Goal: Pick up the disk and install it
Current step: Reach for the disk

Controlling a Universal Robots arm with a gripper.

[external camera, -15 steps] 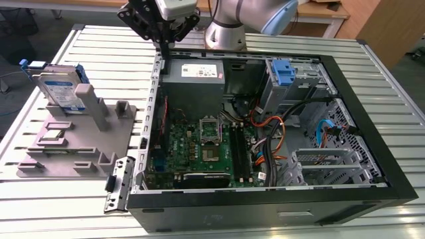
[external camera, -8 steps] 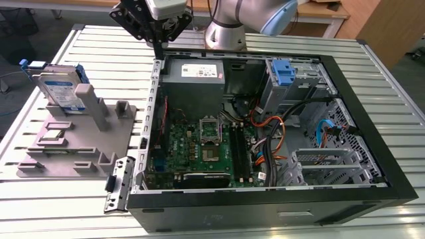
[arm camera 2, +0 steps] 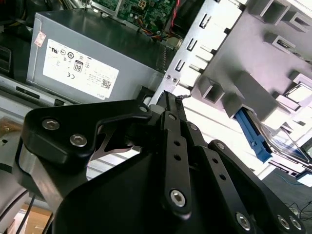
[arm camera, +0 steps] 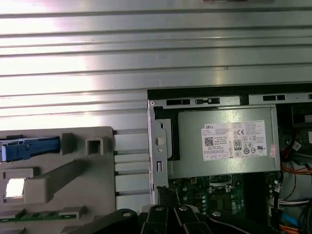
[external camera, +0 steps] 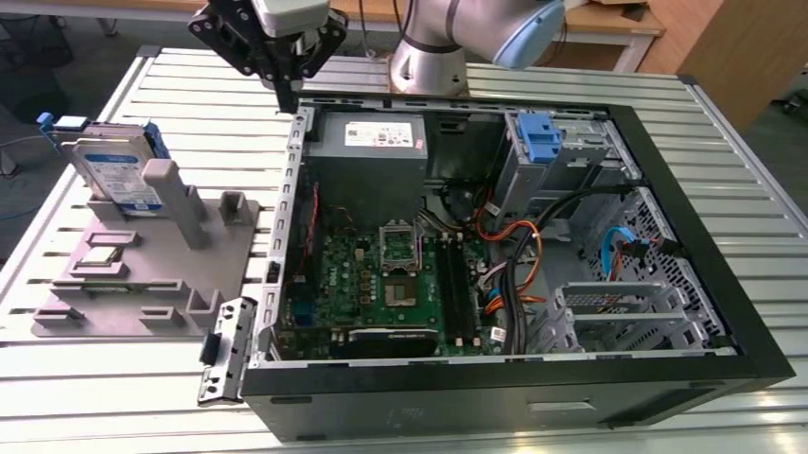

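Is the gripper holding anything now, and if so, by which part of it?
Nothing is held. The gripper is empty, jaws shut together; the disk stands apart in the grey holder.

silver disk [external camera: 114, 170] (blue rails, blue-and-white label); grey power supply [external camera: 378, 142], green motherboard [external camera: 373, 274].

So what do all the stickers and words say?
White sticker on the grey power-supply box: lines of print and little marks, mostly too small to read, but DELL and 80 can be made out.
Blue-and-white label on the disk: too small to read.
No other writing can be made out.
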